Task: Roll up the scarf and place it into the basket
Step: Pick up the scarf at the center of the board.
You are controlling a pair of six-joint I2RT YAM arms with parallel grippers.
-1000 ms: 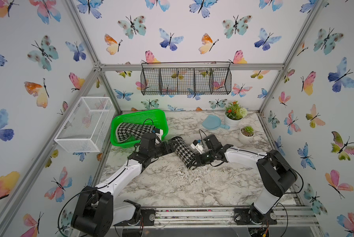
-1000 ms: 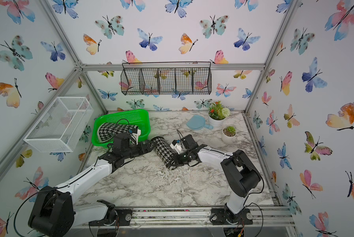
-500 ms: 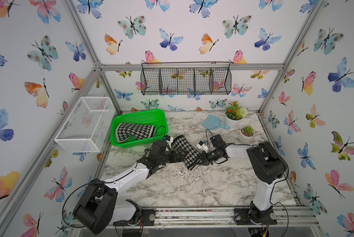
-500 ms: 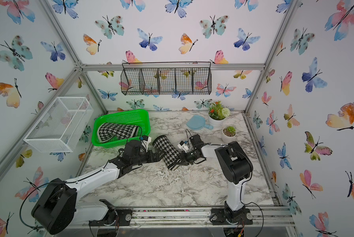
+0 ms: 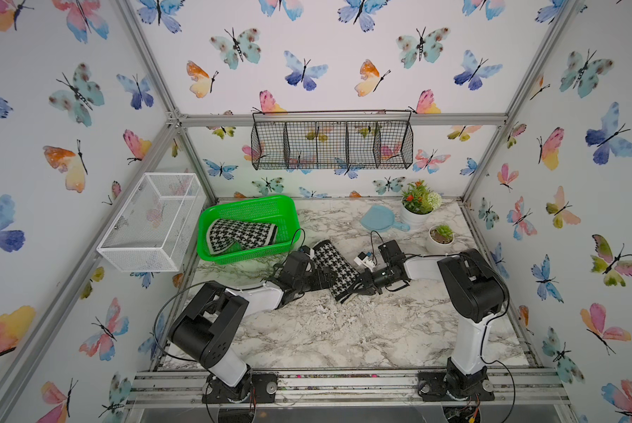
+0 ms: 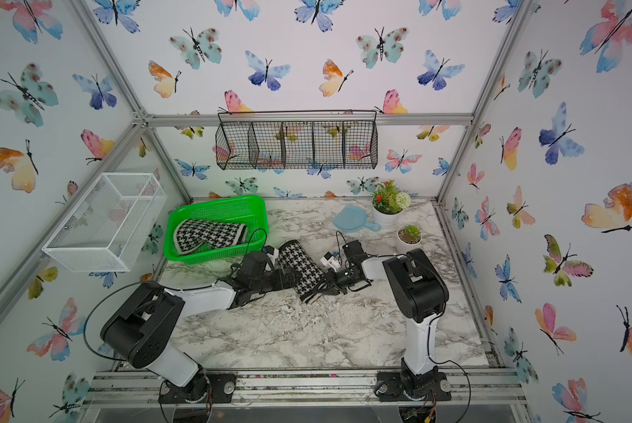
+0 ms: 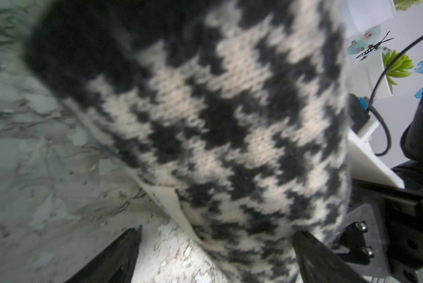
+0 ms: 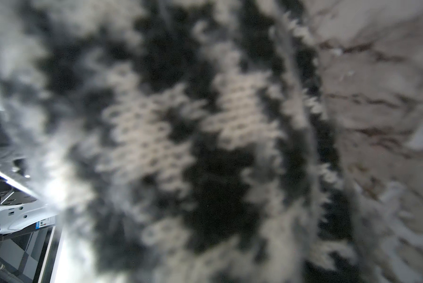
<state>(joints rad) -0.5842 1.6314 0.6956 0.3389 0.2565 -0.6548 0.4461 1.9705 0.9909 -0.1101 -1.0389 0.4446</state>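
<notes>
A white-and-grey marble-patterned tabletop [image 5: 343, 337] sits inside an aluminium-framed booth with butterfly-print walls [image 5: 325, 55]. The rolled black-and-white houndstooth knitted scarf [image 5: 334, 265] lies on it just outside the bright green perforated plastic basket [image 5: 248, 256], at its near right corner. The left tool [image 5: 327, 280] gapes wide beside the roll, gripping nothing; the right tool [image 5: 360, 287] is closed on the roll's near end.

A lab test cell; aluminium frame [image 5: 215, 120] (butterfly-papered walls [image 5: 307, 44]); two robot arms [image 5: 468, 293] bolted to a rail [image 5: 343, 384].
</notes>
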